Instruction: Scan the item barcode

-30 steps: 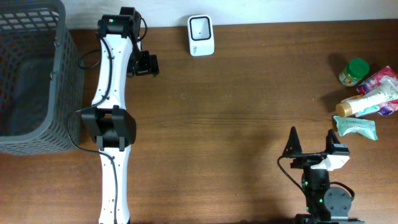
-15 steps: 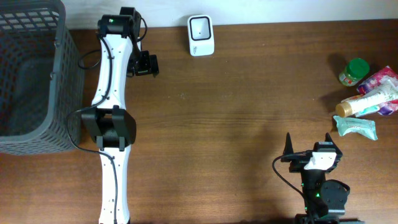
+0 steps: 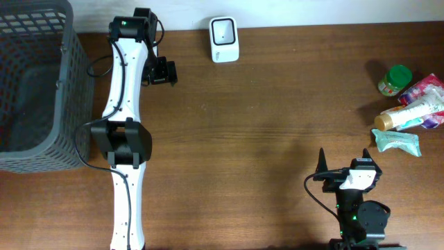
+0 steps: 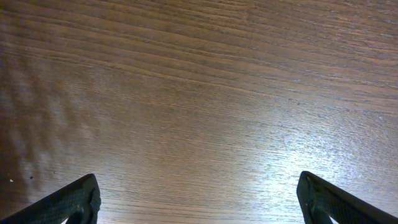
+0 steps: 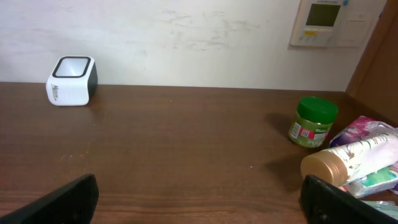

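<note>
The white barcode scanner (image 3: pixel 224 39) stands at the table's far edge, also seen at the left in the right wrist view (image 5: pixel 72 81). The items lie in a pile at the right: a green-lidded jar (image 3: pixel 395 80) (image 5: pixel 312 122), a white tube with a tan cap (image 3: pixel 409 114) (image 5: pixel 354 158), a teal packet (image 3: pixel 397 142) and a pink packet (image 3: pixel 423 89). My right gripper (image 3: pixel 343 163) (image 5: pixel 199 199) is open near the front edge, left of the pile, holding nothing. My left gripper (image 3: pixel 161 72) (image 4: pixel 199 202) is open over bare wood, left of the scanner.
A grey mesh basket (image 3: pixel 69 90) stands at the far left, beside the left arm (image 3: pixel 123 125), which stretches up the table. A wall panel (image 5: pixel 326 22) hangs behind the table. The table's right edge runs just past the item pile.
The right gripper drew back slightly toward the front edge and a little left, then held still. The left arm has not moved.
</note>
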